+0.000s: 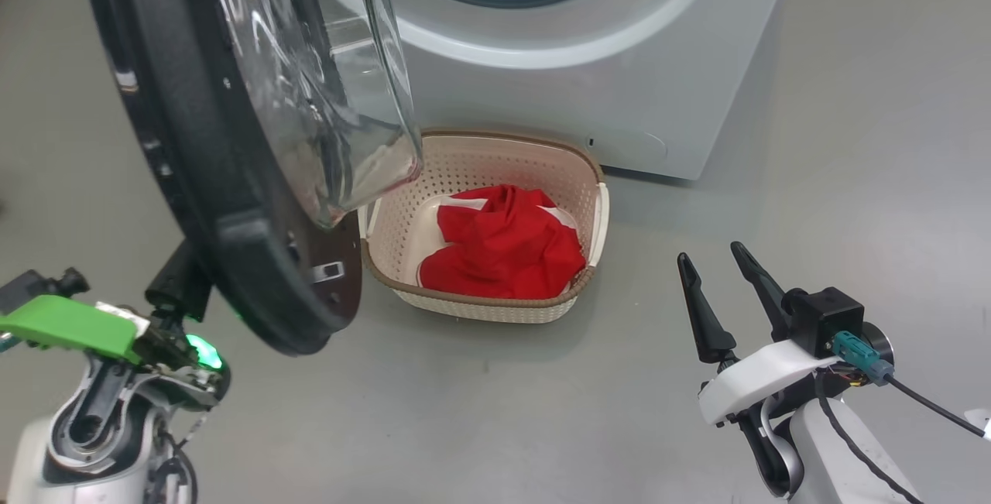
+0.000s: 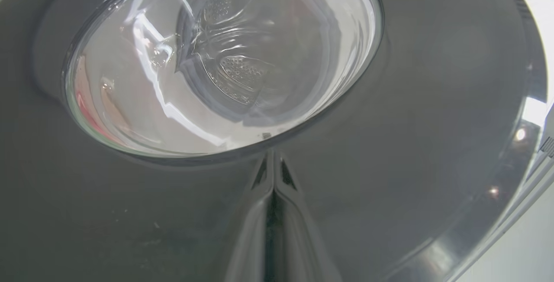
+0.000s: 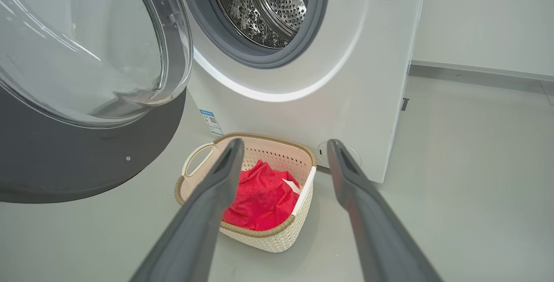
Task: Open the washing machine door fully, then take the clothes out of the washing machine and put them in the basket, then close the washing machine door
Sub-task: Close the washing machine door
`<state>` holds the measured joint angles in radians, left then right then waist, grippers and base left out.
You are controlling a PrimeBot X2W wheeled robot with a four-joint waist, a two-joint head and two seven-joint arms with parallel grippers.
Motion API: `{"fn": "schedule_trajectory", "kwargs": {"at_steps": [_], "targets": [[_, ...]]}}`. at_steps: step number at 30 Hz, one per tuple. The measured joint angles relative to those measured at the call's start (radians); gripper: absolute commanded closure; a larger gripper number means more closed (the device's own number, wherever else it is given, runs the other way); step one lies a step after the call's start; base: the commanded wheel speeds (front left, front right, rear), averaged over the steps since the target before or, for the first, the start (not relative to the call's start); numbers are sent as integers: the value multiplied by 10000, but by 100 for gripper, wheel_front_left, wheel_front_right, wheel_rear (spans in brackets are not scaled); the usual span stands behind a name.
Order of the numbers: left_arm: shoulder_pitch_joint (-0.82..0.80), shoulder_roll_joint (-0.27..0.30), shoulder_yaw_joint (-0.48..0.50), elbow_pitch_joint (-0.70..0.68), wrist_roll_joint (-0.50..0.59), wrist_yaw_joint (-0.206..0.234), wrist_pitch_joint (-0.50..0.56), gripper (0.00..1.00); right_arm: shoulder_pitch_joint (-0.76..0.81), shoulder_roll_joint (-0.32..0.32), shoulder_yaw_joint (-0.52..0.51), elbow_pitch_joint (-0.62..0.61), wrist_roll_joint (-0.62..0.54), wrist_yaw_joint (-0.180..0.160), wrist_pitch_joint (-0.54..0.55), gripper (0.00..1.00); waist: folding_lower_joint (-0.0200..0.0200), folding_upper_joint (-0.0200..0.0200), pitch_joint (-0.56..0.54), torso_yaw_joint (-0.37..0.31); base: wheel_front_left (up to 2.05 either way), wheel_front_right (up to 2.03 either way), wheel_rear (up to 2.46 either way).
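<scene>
Nearest the robot, the left gripper (image 2: pixel 273 165) has its two dark fingers pressed flat together with no gap. They point at the glossy black outer face of the washing machine door (image 1: pixel 178 140), just under its glass bowl (image 2: pixel 216 65); whether the tips touch the rim cannot be told. On the other side the right gripper (image 1: pixel 709 253) hangs above the bare grey floor (image 1: pixel 852 179), its fingers spread wide with nothing between them, aimed toward the basket (image 1: pixel 480 304). The door stands open, swung out to the robot's left, and in the head view its bulging glass overlaps the basket's left end. The basket sits on the floor just in front of the washing machine (image 1: pixel 619 78), near a small blue sticker (image 3: pixel 210 121) at the machine's base. The clothes (image 1: pixel 503 245) lie bunched inside the basket, bright red with a little white cloth showing at the edges. Beyond, the grey seal (image 3: pixel 242 48) rings the open porthole, and the perforated steel drum (image 3: pixel 268 4) shows behind it.
</scene>
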<state>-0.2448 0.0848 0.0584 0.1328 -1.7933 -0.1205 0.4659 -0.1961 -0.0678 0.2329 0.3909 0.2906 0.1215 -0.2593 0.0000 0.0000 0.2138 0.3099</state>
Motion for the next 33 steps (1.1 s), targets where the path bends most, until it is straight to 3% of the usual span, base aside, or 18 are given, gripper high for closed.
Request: {"fn": "schedule_trajectory", "kwargs": {"at_steps": [5,21,33], "targets": [[40,-311,-537,-370,77,0,127,100,-4,48,21,90,148,0,0,0,0,0,26,-624,0,0,0],[-547,-418,-876,-848,174,0,-619,100,-224,98,-15,19,347,0,0,0,0,0,330,-2515,0,0,0],[-1605,-472,-715,-539,895,0,-1856,100,-459,127,-94,-178,646,2,0,0,0,0,797,-3921,0,0,0]]}}
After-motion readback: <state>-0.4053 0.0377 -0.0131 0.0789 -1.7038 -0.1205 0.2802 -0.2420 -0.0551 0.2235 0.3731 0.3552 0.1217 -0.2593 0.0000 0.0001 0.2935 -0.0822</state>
